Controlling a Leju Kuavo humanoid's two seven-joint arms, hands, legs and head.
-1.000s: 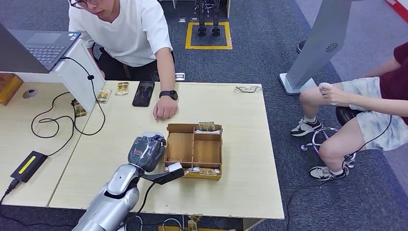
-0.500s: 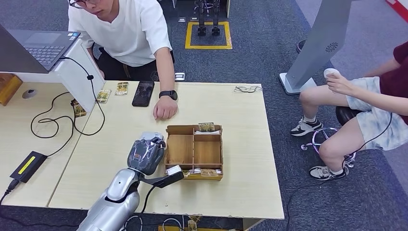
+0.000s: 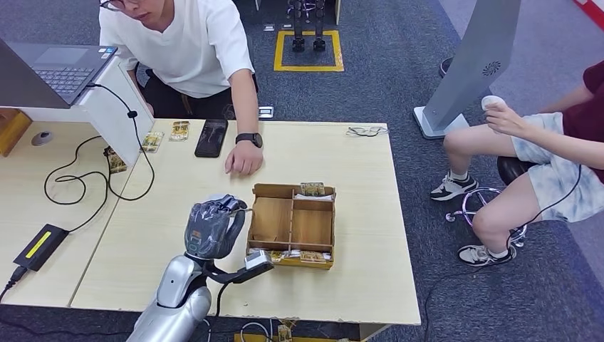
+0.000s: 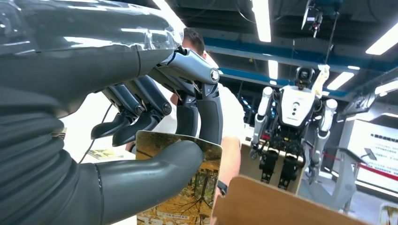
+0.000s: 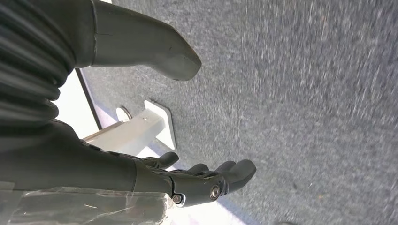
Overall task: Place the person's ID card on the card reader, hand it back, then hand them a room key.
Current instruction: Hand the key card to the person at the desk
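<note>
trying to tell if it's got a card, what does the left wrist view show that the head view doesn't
Left wrist view alone: a card printed with yellow trees, pinched between the thumb and the dark fingers, and another robot standing in the background.

Head view alone: the table, the phone, the laptop, and a seated person to the side.

Both: the left hand, the wooden organiser box, and the person in white across the table.

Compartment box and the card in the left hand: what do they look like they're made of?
Compartment box: thin unfinished wood or plywood by the look, matte tan, with slotted tab joints at the dividers; could be fibreboard. Card pinched in the left hand: stiff and flat with rounded corners and a printed autumn picture, probably plastic, though laminated paper can't be ruled out.
</note>
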